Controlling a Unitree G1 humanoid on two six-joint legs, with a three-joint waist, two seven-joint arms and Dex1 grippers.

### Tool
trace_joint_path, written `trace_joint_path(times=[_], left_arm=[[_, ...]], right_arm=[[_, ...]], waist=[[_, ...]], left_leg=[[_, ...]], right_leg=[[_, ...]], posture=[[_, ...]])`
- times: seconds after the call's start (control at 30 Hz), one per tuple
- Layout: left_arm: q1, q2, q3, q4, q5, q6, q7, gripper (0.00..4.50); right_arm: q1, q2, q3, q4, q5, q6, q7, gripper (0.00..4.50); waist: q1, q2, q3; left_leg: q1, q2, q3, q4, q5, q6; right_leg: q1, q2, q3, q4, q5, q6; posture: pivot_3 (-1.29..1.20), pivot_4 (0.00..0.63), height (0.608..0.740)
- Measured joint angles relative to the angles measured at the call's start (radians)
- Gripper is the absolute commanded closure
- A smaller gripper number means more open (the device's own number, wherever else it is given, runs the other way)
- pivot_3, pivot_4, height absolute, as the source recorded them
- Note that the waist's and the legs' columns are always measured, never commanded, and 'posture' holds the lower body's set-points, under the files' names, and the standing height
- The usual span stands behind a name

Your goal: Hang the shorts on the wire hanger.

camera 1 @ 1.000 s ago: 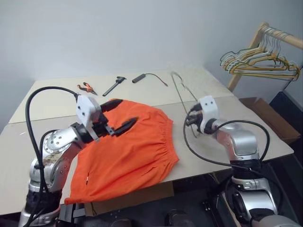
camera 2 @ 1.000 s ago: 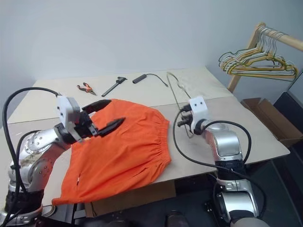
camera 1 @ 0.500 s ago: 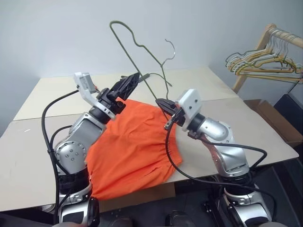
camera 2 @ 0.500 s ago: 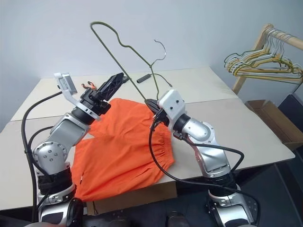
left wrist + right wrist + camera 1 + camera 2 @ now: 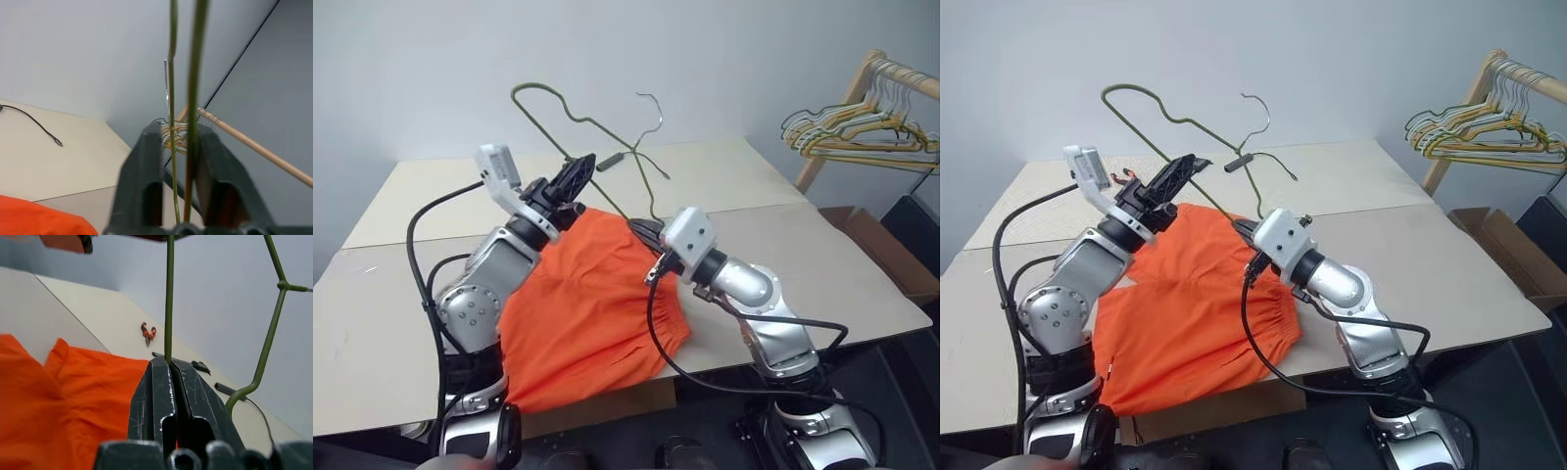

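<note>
While pliers, caliper, cable lie on table behind, hangers crowd rack at right. Shorts flat on table under both arms. Hanger aloft: left gripper open around wire, right gripper clamped on lower wire.

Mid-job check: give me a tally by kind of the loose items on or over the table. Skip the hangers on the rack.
Orange shorts: 1
Green wire hanger: 1
Orange-handled pliers: 1
Black corded handle: 1
Black metal piece beside the pliers: 1
Total: 5
</note>
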State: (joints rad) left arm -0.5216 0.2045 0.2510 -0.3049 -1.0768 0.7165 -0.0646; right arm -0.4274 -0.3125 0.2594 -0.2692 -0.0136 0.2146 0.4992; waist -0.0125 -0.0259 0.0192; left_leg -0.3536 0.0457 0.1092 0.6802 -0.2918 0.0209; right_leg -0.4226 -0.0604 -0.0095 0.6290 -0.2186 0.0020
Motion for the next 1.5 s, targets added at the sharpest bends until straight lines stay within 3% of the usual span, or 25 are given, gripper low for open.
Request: trace_joint_path(times=[0.1,0.2,0.4,0.57,0.77,0.93,1.17,1.5], left_arm=[[0.001,-0.013,-0.002,0.009,0.003,-0.013,-0.005,4.47],[0.001,-0.014,-0.009,0.01,0.02,-0.021,-0.017,4.5],[0.016,0.0,-0.014,0.01,0.124,-0.085,-0.043,4.5],[0.039,0.122,0.012,0.022,0.17,-0.155,-0.241,4.5],[0.065,0.253,0.114,0.084,0.084,-0.18,-0.557,4.5],[0.085,0.311,0.174,0.13,-0.064,-0.158,-0.861,4.5],[0.087,0.301,0.186,0.169,-0.148,-0.129,-0.988,4.5],[0.088,0.242,0.184,0.165,-0.148,-0.146,-0.987,4.5]], right_arm=[[0.0,-0.003,0.007,0.019,-0.041,-0.04,-0.011,4.5],[0.0,-0.022,0.026,0.029,-0.087,-0.087,-0.011,3.78],[0.003,-0.032,0.045,0.046,-0.121,-0.129,0.0,1.71],[0.002,-0.058,0.002,0.026,-0.025,-0.109,0.085,0.06],[-0.089,-0.205,-0.124,-0.047,0.396,0.285,0.364,0.06],[-0.256,-0.259,-0.149,0.076,0.65,0.651,0.511,0.06],[-0.349,-0.206,-0.126,0.218,0.741,0.779,0.608,0.06],[-0.392,-0.119,-0.112,0.236,0.747,0.814,0.588,0.06]], waist=[[0.0,0.0,0.0],[0.001,0.0,0.0],[0.0,0.0,0.0],[-0.002,0.0,0.0],[0.0,-0.001,0.001],[-0.006,-0.001,0.001],[-0.001,-0.001,0.001],[-0.002,-0.001,0.0]], left_leg=[[0.0,0.0,0.0,0.0,0.0,0.0],[0.0,0.0,0.0,0.0,0.0,0.0],[0.0,0.0,0.0,0.0,0.0,0.0],[0.0,0.0,0.001,0.0,0.0,0.0],[0.0,0.001,0.001,0.001,-0.001,0.001],[0.0,0.002,0.001,0.0,-0.001,0.002],[-0.001,0.002,0.001,0.001,-0.001,0.003],[-0.002,0.002,0.001,0.001,-0.002,0.003]], right_leg=[[0.0,0.0,0.0,0.0,0.0,0.0],[0.0,0.0,0.0,0.0,0.0,0.0],[0.0,0.0,0.0,0.0,0.0,0.0],[0.0,0.0,0.0,-0.001,0.0,0.0],[0.0,0.0,-0.002,-0.001,0.0,-0.001],[0.0,0.001,-0.002,-0.001,0.0,-0.001],[-0.001,0.0,-0.002,-0.001,0.0,-0.001],[-0.001,0.0,-0.002,-0.001,0.0,-0.001]], posture=[[0.04,0.0,0.74],[0.05,0.0,0.74],[0.04,0.0,0.74],[0.05,0.0,0.74],[0.04,0.0,0.74],[0.04,0.0,0.74],[0.03,0.0,0.74],[0.03,0.0,0.74]])
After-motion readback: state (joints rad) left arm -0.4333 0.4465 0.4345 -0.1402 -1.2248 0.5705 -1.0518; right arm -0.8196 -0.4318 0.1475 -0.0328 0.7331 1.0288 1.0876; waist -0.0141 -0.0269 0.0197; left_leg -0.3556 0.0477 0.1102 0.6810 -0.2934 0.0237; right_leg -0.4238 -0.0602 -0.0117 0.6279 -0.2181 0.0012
